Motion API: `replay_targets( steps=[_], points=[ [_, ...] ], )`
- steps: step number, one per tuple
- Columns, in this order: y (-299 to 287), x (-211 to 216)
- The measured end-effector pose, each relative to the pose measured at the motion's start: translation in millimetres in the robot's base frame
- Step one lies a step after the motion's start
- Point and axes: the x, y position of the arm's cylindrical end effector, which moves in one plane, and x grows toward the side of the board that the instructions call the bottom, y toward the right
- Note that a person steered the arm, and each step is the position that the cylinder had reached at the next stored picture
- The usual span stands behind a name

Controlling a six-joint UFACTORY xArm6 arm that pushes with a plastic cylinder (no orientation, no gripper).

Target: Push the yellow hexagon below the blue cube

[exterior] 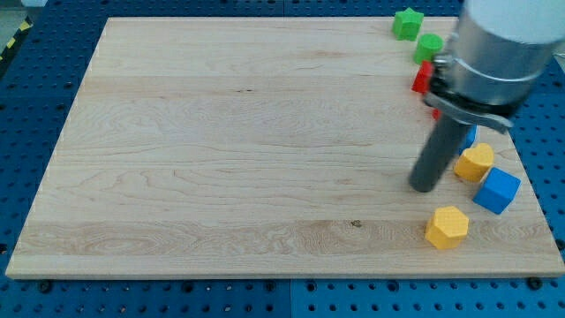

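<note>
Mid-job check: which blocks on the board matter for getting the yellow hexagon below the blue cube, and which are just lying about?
In the job:
yellow hexagon, near the view's bottom
blue cube
my tip, left of both

Lying about:
second yellow block, touching the blue cube
green star
green block
red block, partly hidden
wooden board

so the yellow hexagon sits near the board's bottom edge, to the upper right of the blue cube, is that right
Not quite. In the camera view the yellow hexagon does sit near the board's bottom edge, but it lies to the lower left of the blue cube, not the upper right.
</note>
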Motion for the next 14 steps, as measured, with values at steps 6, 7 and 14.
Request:
replay_targets(
  steps=[6,7,14],
  points=[
    [-21,89],
    [-28,78],
    [57,67]
  ],
)
